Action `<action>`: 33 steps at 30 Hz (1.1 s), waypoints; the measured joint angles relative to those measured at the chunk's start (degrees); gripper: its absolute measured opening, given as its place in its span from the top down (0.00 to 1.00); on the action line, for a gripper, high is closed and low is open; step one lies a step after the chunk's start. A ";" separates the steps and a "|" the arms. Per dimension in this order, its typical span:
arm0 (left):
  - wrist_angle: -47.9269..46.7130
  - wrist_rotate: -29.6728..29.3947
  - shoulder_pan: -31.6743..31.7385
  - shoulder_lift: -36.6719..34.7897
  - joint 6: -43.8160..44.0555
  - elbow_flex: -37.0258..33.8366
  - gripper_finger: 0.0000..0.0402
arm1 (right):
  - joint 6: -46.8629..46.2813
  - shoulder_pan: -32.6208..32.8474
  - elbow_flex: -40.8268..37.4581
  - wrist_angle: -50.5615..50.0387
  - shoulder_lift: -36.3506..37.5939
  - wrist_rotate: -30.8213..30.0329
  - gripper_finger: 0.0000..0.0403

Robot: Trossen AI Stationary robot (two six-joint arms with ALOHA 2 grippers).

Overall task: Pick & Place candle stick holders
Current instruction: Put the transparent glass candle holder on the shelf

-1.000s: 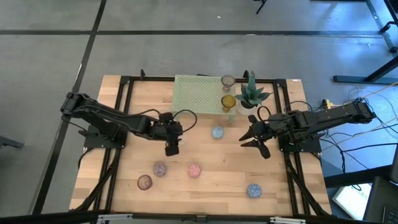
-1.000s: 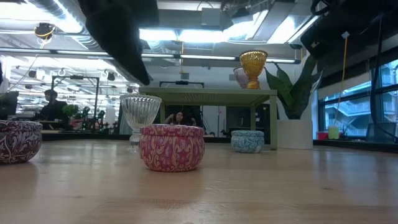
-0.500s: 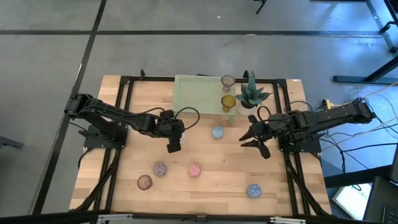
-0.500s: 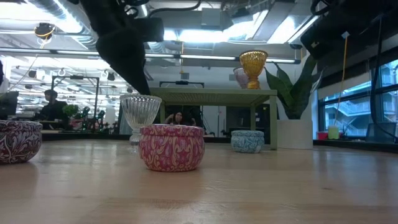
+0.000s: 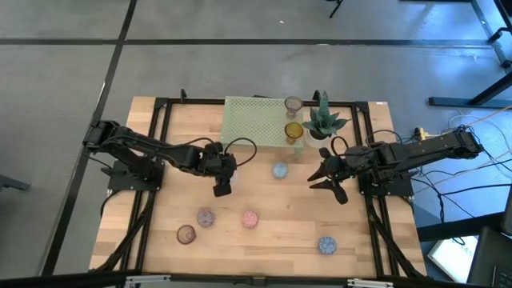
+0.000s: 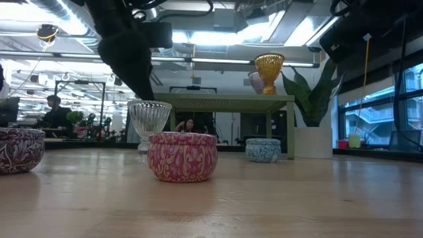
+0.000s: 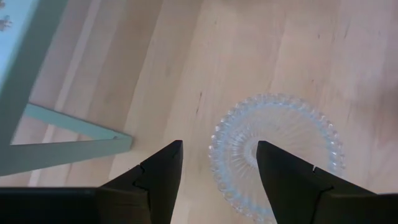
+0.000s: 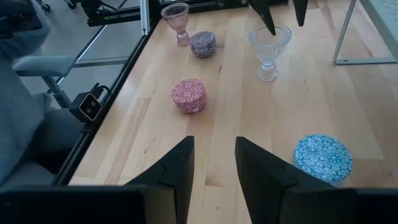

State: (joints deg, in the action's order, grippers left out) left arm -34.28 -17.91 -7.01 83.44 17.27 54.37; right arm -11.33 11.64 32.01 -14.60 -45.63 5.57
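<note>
- Since a second ago the left gripper (image 5: 222, 189) has slid a little toward the pale green perforated stand (image 5: 254, 120) and dropped lower, so that in the low view its dark fingers now reach down to the rim of the clear ribbed glass goblet holder (image 6: 149, 125); the right gripper (image 5: 326, 181) has not shifted.
- Left gripper (image 7: 217, 163): jaws parted, nothing held; the clear goblet's beaded rim (image 7: 273, 152) lies directly under it, one finger over the bowl and the other just outside the rim. Whether a finger touches the glass cannot be told.
- A leg of the green stand (image 7: 68, 134) is just off to one side of that gripper.
- Right gripper (image 8: 214, 168): fingers apart and empty, held over bare wooden table (image 5: 272, 200), near the spiky green potted plant (image 5: 323, 122).
- Ahead of the right gripper: a blue patterned round holder (image 8: 322, 158) nearest, a pink patterned round holder (image 8: 188, 95) farther out, then the clear goblet (image 8: 269, 50) with the left arm's fingers (image 8: 263, 14) above it.
- Beyond those, a mauve patterned round holder (image 8: 203, 43) and a pinkish glass goblet holder (image 8: 175, 18) stand close together.
- Between the two grippers sits that same blue round holder (image 5: 279, 170).
- An amber glass goblet holder (image 5: 294, 132) and a brownish-mauve glass goblet holder (image 5: 294, 105) stand on the stand's edge beside the plant.
- Another blue patterned round holder (image 5: 326, 245) rests well apart from both grippers, near the table's front edge.
- People (image 6: 51, 109) sit in the room behind the table.
</note>
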 joint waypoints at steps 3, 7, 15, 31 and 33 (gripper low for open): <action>0.00 1.05 0.00 0.00 0.19 0.00 0.53 | 0.00 0.00 0.00 0.00 0.01 0.01 0.70; -0.02 1.05 0.02 0.00 0.16 0.00 0.56 | 0.00 0.00 0.00 -0.01 0.02 0.01 0.70; 0.52 1.01 0.00 -0.02 0.14 -0.48 0.56 | 0.00 0.01 0.00 0.01 0.00 0.01 0.70; 2.88 -0.11 0.02 -0.02 0.12 -3.13 0.60 | 0.00 0.02 0.01 0.00 0.00 0.01 0.70; 2.84 0.36 0.02 -0.02 0.10 -3.13 0.63 | 0.00 0.00 0.00 0.00 0.00 -0.01 0.70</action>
State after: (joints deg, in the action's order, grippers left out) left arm -31.44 -17.55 -6.98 83.42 17.37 51.24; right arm -11.33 11.64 32.01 -14.60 -45.63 5.56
